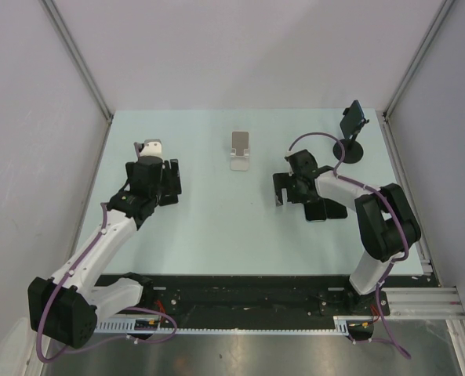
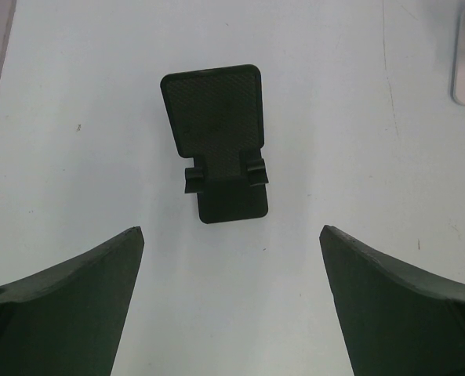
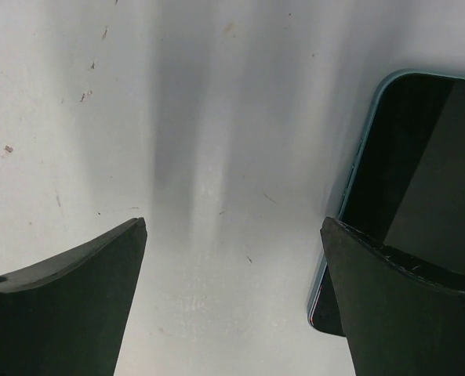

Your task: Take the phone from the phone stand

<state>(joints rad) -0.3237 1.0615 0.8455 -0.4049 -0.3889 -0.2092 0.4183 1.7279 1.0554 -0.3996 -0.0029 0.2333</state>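
The left gripper (image 2: 232, 235), spread wide, hangs left of the silver folded-metal phone stand (image 1: 240, 150), over a small black plastic stand (image 2: 220, 145) that the overhead view hides. Right of the silver stand, the right gripper (image 3: 232, 227) is also spread. Its wrist view shows the dark teal-edged phone (image 3: 420, 172) flat on the pale bench (image 3: 216, 117), just beside one finger.

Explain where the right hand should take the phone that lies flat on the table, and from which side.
Probably its two long thin edges, near the middle, coming straight down from above. The phone lies flat on the table, dark face up, so only the edges offer a hold. The open right hand sits at one long edge.
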